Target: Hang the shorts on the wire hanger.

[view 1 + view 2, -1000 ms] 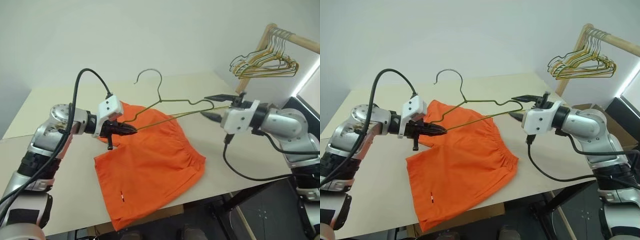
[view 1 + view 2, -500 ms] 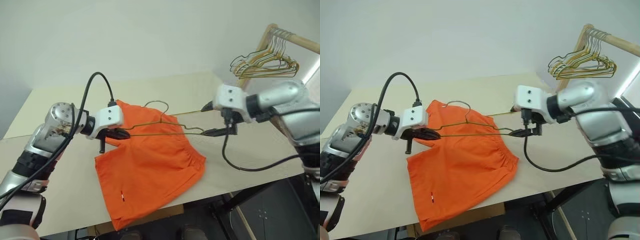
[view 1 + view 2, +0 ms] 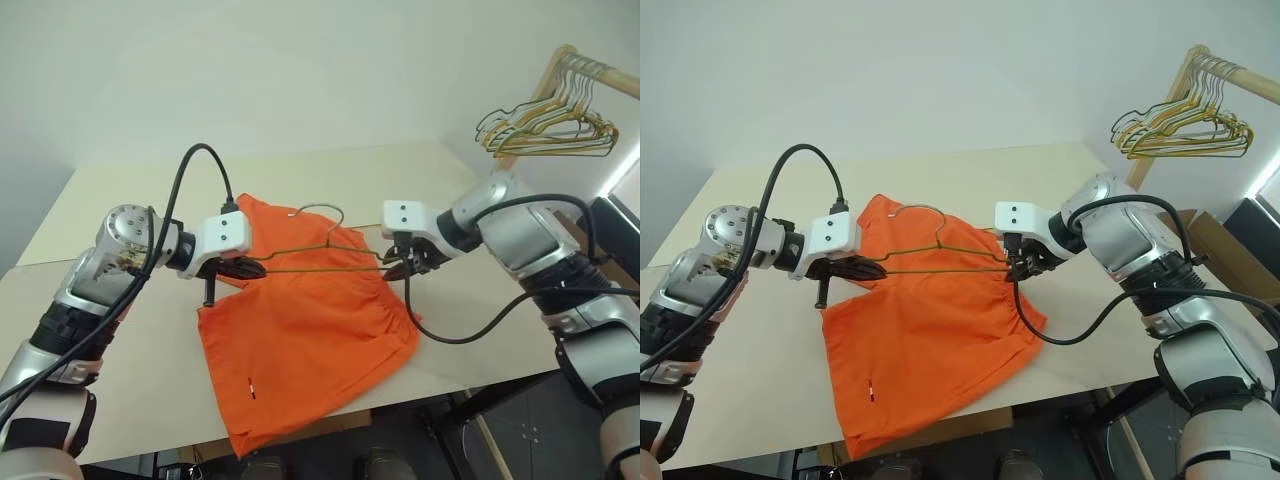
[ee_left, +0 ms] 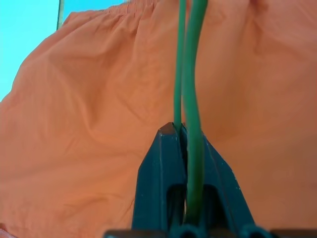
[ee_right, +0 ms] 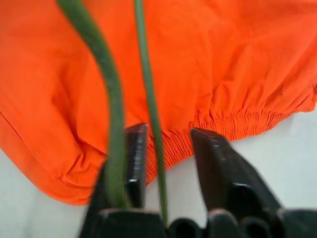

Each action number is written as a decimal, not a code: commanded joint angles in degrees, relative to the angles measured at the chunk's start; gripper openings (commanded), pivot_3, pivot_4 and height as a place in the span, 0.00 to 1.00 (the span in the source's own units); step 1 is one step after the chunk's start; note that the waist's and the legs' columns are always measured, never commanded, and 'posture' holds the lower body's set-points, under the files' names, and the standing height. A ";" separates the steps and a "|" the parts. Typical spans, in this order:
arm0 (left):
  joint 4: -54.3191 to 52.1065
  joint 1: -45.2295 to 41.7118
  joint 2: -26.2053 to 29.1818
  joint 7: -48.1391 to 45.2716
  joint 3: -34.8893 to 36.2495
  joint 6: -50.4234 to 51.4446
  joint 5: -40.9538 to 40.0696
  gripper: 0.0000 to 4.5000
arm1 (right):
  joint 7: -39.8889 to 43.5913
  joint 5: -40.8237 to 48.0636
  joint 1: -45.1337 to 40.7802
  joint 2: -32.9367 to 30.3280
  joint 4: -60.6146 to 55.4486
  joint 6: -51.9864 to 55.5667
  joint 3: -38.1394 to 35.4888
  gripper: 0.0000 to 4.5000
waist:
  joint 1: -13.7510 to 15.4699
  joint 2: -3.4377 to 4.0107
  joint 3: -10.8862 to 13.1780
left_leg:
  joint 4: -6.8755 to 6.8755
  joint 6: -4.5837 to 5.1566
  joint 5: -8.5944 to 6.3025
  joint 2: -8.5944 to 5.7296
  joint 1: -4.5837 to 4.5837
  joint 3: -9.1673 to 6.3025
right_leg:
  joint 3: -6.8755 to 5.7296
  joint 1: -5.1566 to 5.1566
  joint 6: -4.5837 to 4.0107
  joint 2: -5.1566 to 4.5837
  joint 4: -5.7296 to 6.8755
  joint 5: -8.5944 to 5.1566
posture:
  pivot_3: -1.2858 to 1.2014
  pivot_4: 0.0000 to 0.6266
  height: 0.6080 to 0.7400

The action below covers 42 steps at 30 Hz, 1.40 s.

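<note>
We judged the task barely begun. The shorts (image 3: pixel 305 320) lay spread on the table (image 3: pixel 120 400), not yet threaded onto the wire hanger (image 3: pixel 320 255), which hung just above their waistband end. Our left gripper (image 3: pixel 252 268) was clamped on one end of it. Our right gripper (image 3: pixel 398 262) stood narrow around the other end; whether it gripped, we could not tell

The right gripper (image 3: pixel 1016 268) is swinging down over the shorts (image 3: pixel 930 340), narrowing its fingers around the wire hanger (image 3: pixel 940 250), now tipped flat
</note>
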 commanded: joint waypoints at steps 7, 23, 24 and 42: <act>-0.12 -0.04 -0.36 -2.48 3.96 -5.51 -3.24 0.06 | 1.46 -0.43 -0.38 -0.60 -1.57 -2.34 -2.94 0.00 | -0.03 0.00 0.00 | 0.03 -0.01 0.00 0.00 0.05 0.01 | 0.05 0.00 0.00 0.01 0.08 0.00 | 0.53 0.00 1.00; -1.08 8.95 -0.86 2.47 17.06 -4.86 -11.64 1.00 | -2.07 18.53 30.99 -20.42 -16.91 31.77 -26.09 0.00 | 0.76 -0.01 0.00 | 0.12 0.06 -0.04 0.02 0.23 0.03 | 0.15 0.13 -0.01 -0.12 -0.11 0.01 | 0.52 0.00 1.00; -3.35 10.80 -1.23 3.36 17.93 -4.96 -12.23 1.00 | -2.63 19.84 32.21 -20.86 -16.37 34.72 -27.09 0.00 | 0.65 -0.01 0.00 | 0.11 0.06 -0.04 0.03 0.25 0.03 | 0.20 0.13 -0.01 -0.14 -0.10 0.01 | 0.52 0.00 1.00; -19.42 22.23 1.01 5.63 20.40 0.23 -19.72 1.00 | 4.25 28.82 30.54 -27.12 0.05 43.63 -10.89 0.00 | 1.26 0.15 0.08 | 0.05 0.63 -0.41 0.08 1.08 0.04 | 0.21 0.97 -0.08 -0.17 -0.31 0.06 | 0.54 0.00 1.00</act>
